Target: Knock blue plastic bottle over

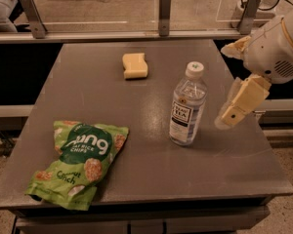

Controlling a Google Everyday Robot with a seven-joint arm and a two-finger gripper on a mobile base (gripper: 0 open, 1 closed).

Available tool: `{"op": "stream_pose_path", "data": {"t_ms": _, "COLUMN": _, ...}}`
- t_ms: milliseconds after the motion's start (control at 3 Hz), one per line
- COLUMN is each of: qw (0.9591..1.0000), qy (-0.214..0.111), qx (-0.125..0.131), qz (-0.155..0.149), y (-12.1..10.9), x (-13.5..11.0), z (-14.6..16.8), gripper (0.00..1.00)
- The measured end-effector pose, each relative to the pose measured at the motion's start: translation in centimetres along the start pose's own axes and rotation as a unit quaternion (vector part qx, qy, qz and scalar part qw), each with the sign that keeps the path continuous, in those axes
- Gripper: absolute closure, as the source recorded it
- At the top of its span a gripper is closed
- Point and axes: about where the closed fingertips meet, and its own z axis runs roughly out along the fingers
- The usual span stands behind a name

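The blue plastic bottle stands upright on the grey table, right of centre. It is clear and bluish with a white cap and a white-and-dark label. My gripper hangs at the right, pointing down and left, well above the table top. It is to the right of the bottle at about label height, with a small gap between them. It holds nothing that I can see.
A green bag of rice chips lies at the front left. A yellow sponge lies at the back centre. A metal rail with posts runs behind the table. The table's right edge is just below my gripper.
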Motion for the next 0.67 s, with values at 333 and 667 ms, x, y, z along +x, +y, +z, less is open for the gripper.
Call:
{"op": "stream_pose_path", "data": {"t_ms": 333, "qw": 0.9990, "qy": -0.045, "qx": 0.001, "qz": 0.008, "y": 0.3, "x": -1.9, "z": -0.5, "gripper": 0.00}}
{"op": "stream_pose_path", "data": {"t_ms": 667, "qw": 0.9973, "qy": -0.066, "qx": -0.012, "qz": 0.029, "y": 0.4, "x": -1.0, "z": 0.7, "gripper": 0.00}}
